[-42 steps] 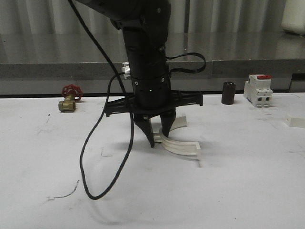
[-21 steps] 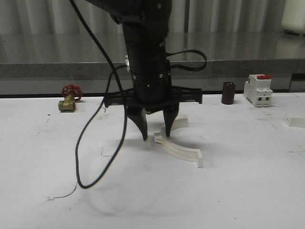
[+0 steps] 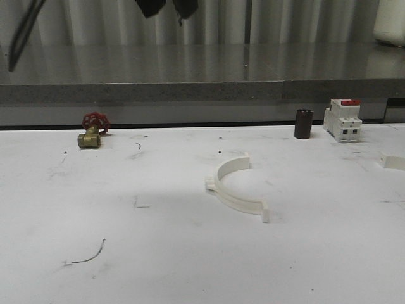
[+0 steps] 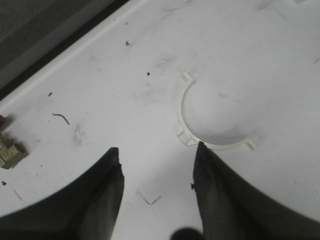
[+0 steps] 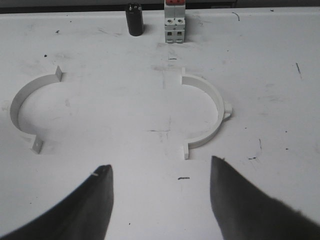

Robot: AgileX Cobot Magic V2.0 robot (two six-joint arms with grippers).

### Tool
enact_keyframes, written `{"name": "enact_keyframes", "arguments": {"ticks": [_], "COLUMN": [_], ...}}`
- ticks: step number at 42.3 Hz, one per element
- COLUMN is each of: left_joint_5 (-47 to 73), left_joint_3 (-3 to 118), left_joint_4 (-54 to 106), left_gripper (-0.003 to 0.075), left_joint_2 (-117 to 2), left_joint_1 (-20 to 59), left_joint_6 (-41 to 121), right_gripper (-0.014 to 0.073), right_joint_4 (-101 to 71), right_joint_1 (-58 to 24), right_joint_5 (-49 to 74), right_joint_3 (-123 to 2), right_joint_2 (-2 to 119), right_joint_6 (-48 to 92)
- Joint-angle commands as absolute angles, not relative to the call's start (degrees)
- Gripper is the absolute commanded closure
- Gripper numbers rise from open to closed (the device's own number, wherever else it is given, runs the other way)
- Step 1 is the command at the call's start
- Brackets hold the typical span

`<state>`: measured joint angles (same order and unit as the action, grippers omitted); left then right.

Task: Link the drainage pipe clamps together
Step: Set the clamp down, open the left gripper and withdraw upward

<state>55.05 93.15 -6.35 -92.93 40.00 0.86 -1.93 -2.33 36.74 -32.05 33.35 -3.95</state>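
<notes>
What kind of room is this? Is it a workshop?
Probably a workshop or lab bench: a scuffed white table holding hardware parts, namely a red-handled brass valve, a red-topped breaker and white pipe clamps.

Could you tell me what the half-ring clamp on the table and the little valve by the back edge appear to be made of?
The half-ring clamp looks like moulded white plastic, matte and uniformly coloured, with thin flat end tabs. The valve seems to have a brass body, judging by its yellowish metallic tone, and a red handwheel, possibly painted metal or plastic; it is too small to say.

Level front view; both wrist views high above table
</notes>
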Motion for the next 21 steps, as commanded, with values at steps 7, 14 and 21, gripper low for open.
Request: {"name": "enact_keyframes", "arguments": {"ticks": [7,14,21], "left_joint_5": [39.6,35.1,31.7], "left_joint_3": [73.5,60.0,50.9], "left_joint_4": [-4.3,-1.0,1.8], "left_gripper": [0.0395,0.0397,0.0397], "left_joint_2": [-73.7,-63.7,-56.2], "left_joint_1": [40.4,40.4,40.4], "left_joint_6": [4.8,4.8,4.8], "right_gripper": [0.0137,0.0137,0.0137], "right_joint_4": [-1.8,-1.8,-1.8], "right_joint_1": [-1.9,-1.9,-1.9], "right_joint_5": [33.1,33.1,33.1], "right_joint_3": [-33.8,-33.8,-33.8], "right_joint_2": [33.9,33.9,33.9], "right_joint_6": [-3.8,-3.8,-3.8]}}
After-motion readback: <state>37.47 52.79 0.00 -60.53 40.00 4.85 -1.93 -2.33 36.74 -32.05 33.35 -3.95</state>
